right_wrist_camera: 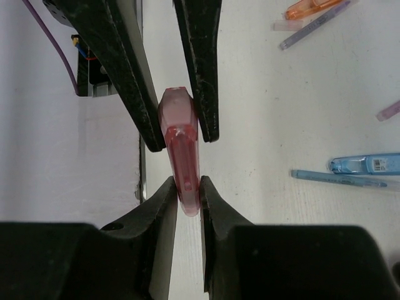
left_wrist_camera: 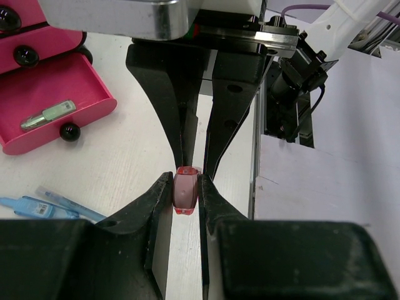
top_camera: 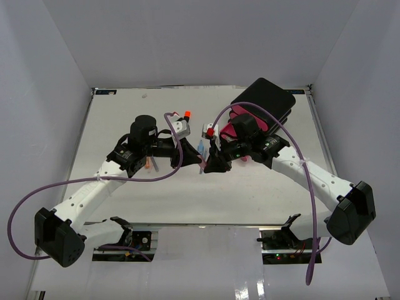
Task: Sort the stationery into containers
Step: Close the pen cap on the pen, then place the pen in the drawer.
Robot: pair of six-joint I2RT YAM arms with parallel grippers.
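Pink translucent pen bridges both claws. I see the left gripper and right gripper each pinched nearly closed on it.

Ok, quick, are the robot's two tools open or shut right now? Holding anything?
Left tool: closed, holding one end of the pink pen.
Right tool: closed, holding the other end of the same pink pen.

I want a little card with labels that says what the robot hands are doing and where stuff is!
left gripper: shut on pink pen
right gripper: shut on the same pink pen, other end
open pink drawer: green-capped item inside
table: blue pens and orange pen lying loose
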